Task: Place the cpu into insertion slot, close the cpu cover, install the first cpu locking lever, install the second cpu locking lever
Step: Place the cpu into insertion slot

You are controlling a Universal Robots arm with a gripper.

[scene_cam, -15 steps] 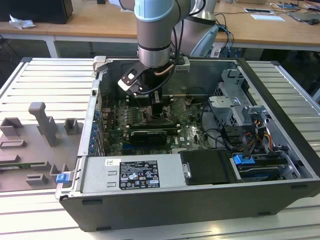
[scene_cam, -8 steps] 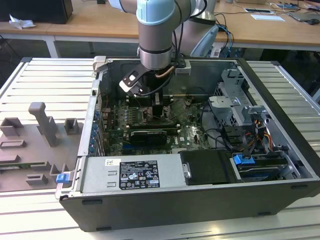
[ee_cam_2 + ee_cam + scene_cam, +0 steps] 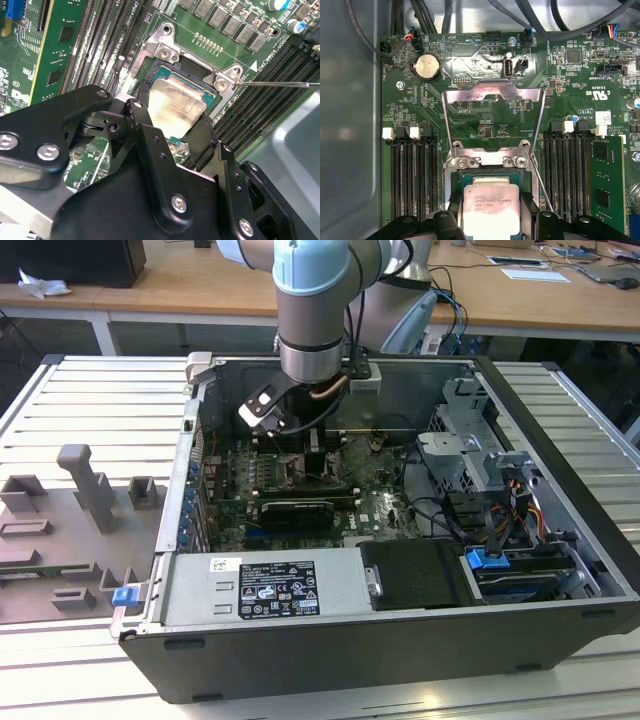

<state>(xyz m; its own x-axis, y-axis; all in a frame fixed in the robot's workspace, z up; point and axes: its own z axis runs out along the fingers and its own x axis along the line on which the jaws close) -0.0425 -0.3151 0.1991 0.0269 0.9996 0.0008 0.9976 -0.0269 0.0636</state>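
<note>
The black pincer (image 3: pixel 172 110) is closed on the pale silver square cpu (image 3: pixel 490 205), right over the dark, metal-rimmed insertion slot (image 3: pixel 192 65). The silvery windowed cpu cover (image 3: pixel 470 95) lies open and the levers look unlatched.

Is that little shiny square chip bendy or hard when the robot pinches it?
Probably hard: the cpu looks like a flat, metal-faced plate and shows no bend between the fingers. Its smooth, shiny face suggests it could be slippery to hold. It looks thin and small, so it is likely light, and its flat square shape shouldn't roll.
</note>
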